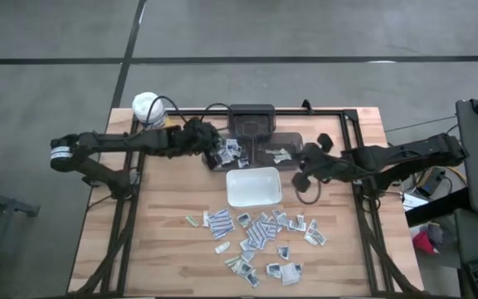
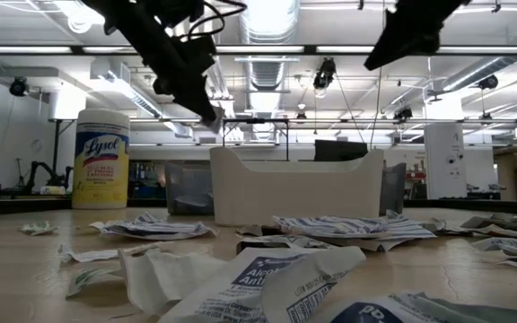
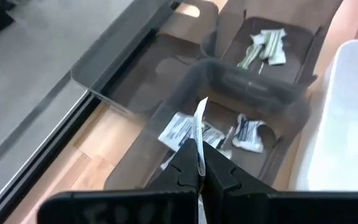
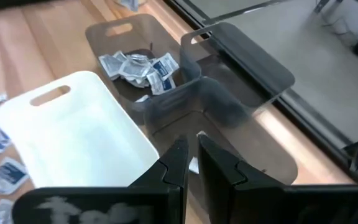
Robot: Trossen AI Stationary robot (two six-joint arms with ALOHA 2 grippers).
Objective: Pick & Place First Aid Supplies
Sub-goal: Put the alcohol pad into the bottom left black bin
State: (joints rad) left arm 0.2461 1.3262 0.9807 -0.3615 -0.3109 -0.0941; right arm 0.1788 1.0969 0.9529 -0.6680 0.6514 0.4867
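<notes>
Many small white and bluish packets, the first aid supplies (image 1: 256, 237), lie scattered on the near half of the wooden table. More lie in two dark see-through trays (image 1: 279, 151) at the far middle. My left gripper (image 3: 199, 146) hangs over the left one of these trays (image 3: 185, 99), shut on one packet (image 3: 199, 118). My right gripper (image 4: 192, 146) hangs over the right dark tray (image 4: 241, 68) beside the white tray (image 4: 73, 137), its fingers a narrow gap apart. A bit of white shows in that gap; what it belongs to I cannot tell. My left gripper pinches one packet by its lower part (image 3: 199, 138) between the two fingertips. The packet stands edge-on out of the tips, its free end up and forward. It is lifted clear, above the packets (image 3: 182, 127) lying in the dark tray.
The white tray (image 1: 253, 187) stands at the table's middle, between the dark trays and the scattered packets. A yellow canister with a white lid (image 1: 146, 108) stands at the far left. A black frame (image 1: 338, 116) runs along the far edge and down both sides.
</notes>
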